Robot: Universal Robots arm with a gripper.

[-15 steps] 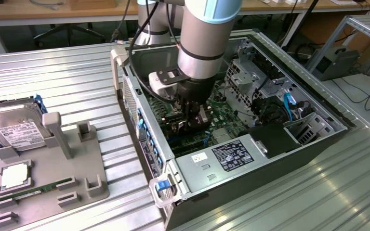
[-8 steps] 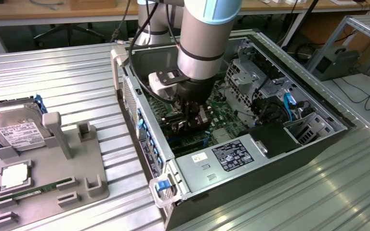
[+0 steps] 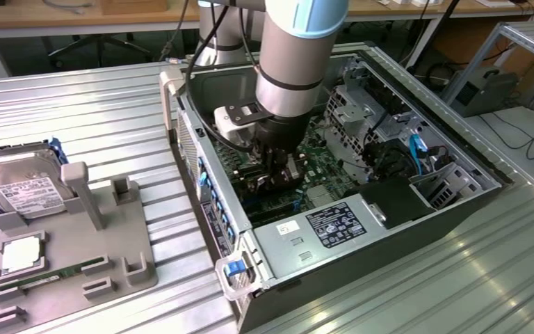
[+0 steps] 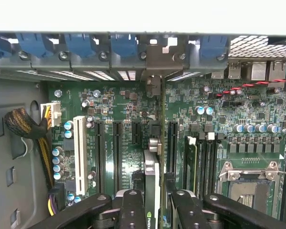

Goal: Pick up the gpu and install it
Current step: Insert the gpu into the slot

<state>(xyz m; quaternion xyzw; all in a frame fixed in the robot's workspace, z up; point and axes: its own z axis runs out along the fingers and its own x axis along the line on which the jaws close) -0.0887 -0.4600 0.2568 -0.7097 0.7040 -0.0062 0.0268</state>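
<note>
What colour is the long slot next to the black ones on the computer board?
White. The long slot shows best in the wrist view, beside black slots on the green board.

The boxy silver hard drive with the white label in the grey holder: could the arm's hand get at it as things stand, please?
Probably not right away. The hand is down inside the open computer case, gripping the thin upright gpu card over the green motherboard. The silver hard drive itself stands uncovered outside.

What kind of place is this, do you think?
Likely a robotics lab or test bench for PC assembly. An open computer case lies on a metal table, a grey fixture holds a hard drive, and desks with cables stand behind.
</note>
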